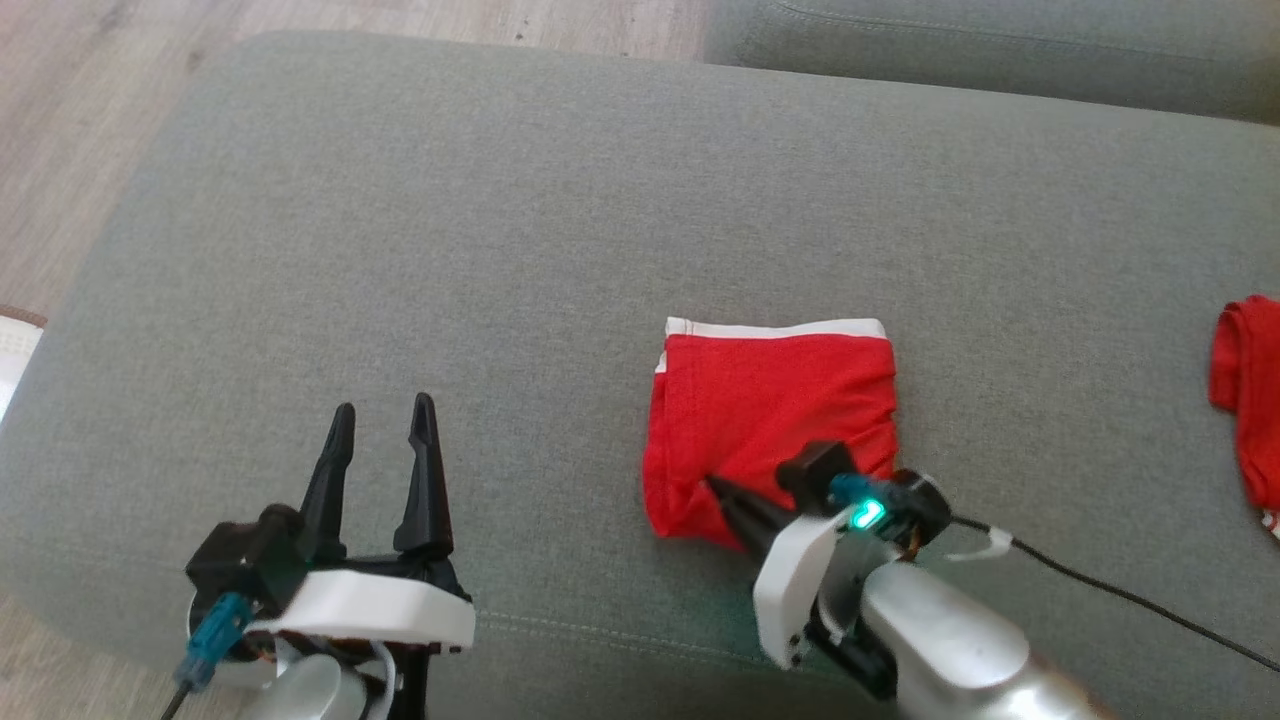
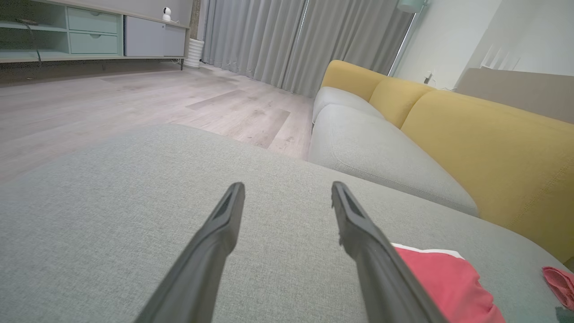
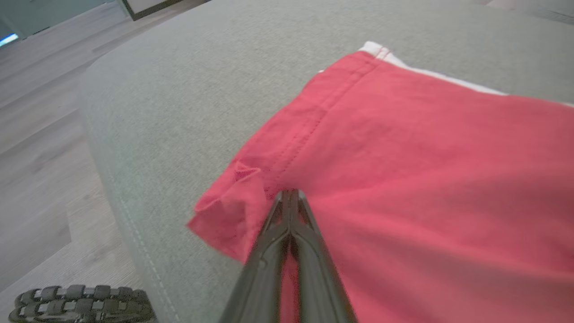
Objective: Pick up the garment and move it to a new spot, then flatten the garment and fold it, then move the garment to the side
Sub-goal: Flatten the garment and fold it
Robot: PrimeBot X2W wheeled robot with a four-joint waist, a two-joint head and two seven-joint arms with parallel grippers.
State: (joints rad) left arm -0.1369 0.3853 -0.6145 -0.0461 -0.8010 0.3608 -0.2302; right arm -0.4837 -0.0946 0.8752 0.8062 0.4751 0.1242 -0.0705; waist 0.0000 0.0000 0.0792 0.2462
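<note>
The garment (image 1: 775, 400) lay folded into a red square, white band uppermost, just right of centre on the grey sofa cushion (image 1: 500, 250). Our right gripper (image 1: 715, 487) was closed on the cloth at its lower-left corner, where creases gathered, likely so we could drag it aside. Our left gripper (image 1: 383, 403) stood open and empty at lower left, clear of the fold.

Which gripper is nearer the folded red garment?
Right. The right gripper is shut on the near-left corner of the folded red garment; the left gripper hangs open over the grey cushion, off to its left.
</note>
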